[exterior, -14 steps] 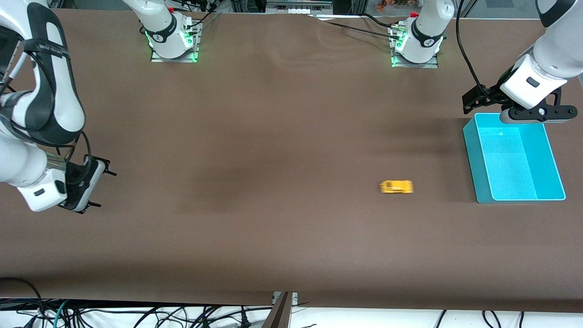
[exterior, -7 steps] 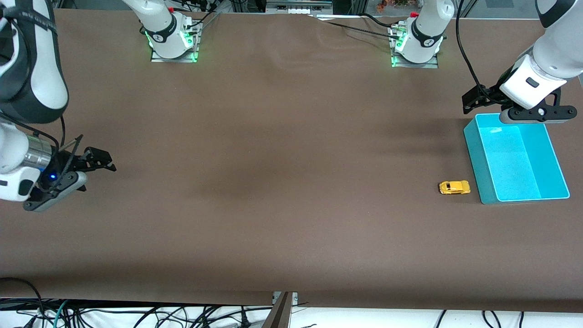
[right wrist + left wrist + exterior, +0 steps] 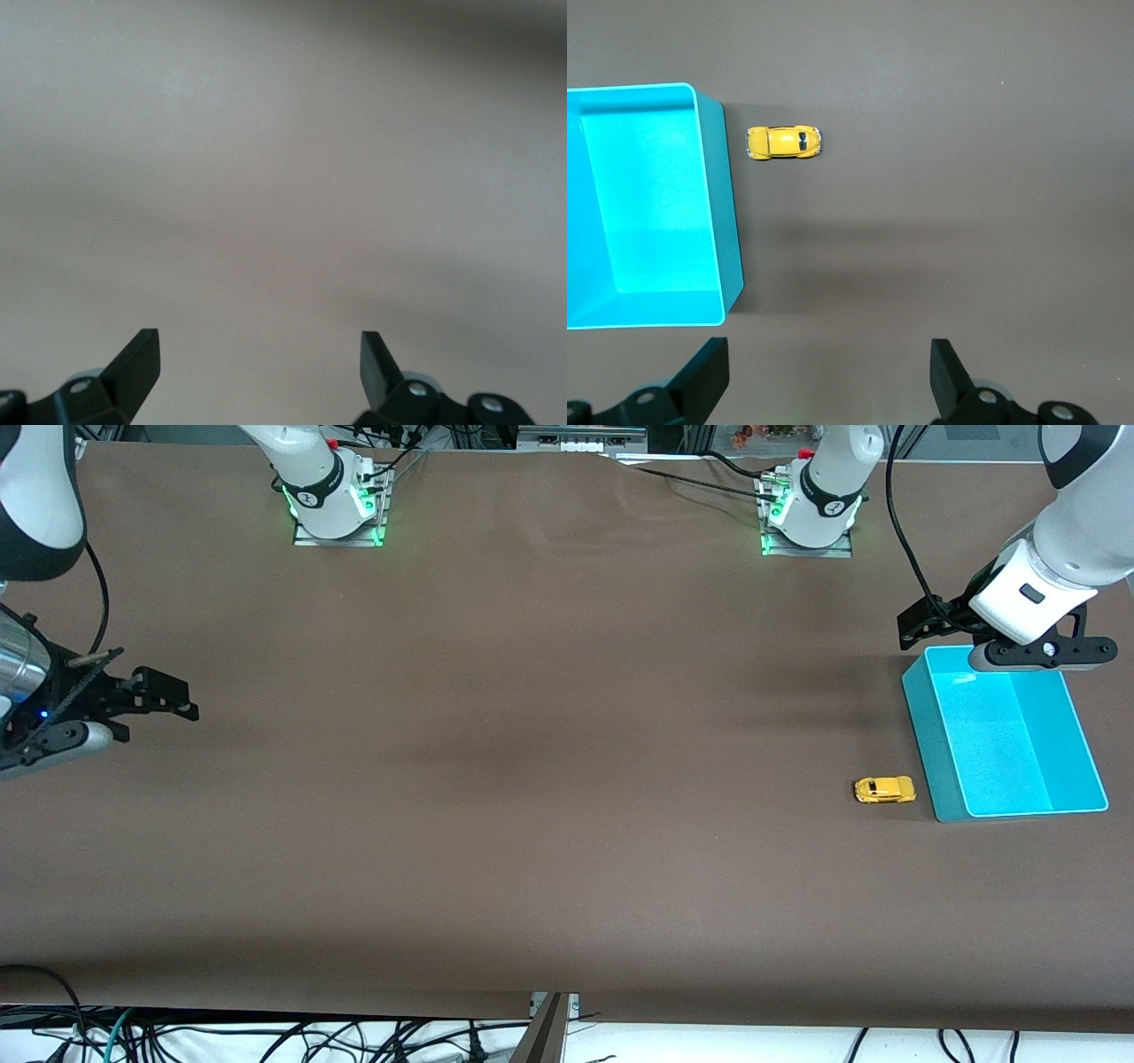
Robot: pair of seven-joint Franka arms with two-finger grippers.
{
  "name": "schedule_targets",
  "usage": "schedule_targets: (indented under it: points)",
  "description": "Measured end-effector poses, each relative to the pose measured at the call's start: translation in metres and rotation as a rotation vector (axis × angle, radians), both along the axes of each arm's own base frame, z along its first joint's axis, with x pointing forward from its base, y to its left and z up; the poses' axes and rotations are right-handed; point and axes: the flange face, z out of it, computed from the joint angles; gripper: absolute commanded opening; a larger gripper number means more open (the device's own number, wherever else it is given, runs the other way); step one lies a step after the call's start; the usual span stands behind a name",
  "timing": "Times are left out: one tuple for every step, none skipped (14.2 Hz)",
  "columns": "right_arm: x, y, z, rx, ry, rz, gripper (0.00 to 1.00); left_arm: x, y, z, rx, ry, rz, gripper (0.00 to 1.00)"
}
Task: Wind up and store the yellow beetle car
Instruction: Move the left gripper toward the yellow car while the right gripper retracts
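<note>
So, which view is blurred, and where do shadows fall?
Right wrist view: the table is soft and washed out, only the right gripper tips sharp. Left wrist view: crisp car and bin, dark shadow beside the bin. Front view: sharp, broad soft shadows mid-table.

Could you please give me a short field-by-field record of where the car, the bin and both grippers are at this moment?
car: yellow beetle car on the table, just outside the cyan bin, not in it
bin: holds nothing, at the left arm's end of the table
left gripper: open, holds nothing, over the bin's edge
right gripper: open, holds nothing, over bare table at the right arm's end
stored: not yet
</note>
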Motion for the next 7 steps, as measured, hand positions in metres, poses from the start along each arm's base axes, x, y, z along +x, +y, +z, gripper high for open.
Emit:
schedule_targets:
  points:
    - [-0.008,0.001,0.004,-0.002,0.012,-0.007,1.00,0.000,0.002,0.000,0.000,0.001,0.003,1.00]
    - [-0.013,0.002,0.007,-0.004,0.016,-0.007,1.00,0.001,0.004,-0.001,0.000,0.002,0.006,1.00]
    - [-0.016,0.002,0.009,-0.005,0.014,-0.006,1.00,0.001,0.005,-0.002,0.000,0.004,0.008,1.00]
    - [-0.017,0.002,0.014,-0.011,0.005,-0.008,1.00,0.003,0.005,-0.004,0.000,0.003,0.009,1.00]
    - [-0.019,0.000,0.022,-0.026,-0.017,-0.011,1.00,0.007,0.005,-0.009,-0.001,-0.010,0.008,1.00]
    - [-0.022,-0.003,0.033,-0.050,-0.044,-0.014,1.00,0.011,0.005,-0.018,-0.003,-0.028,0.004,1.00]
    - [-0.026,-0.005,0.043,-0.071,-0.065,-0.017,1.00,0.016,0.006,-0.029,-0.006,-0.047,-0.007,1.00]
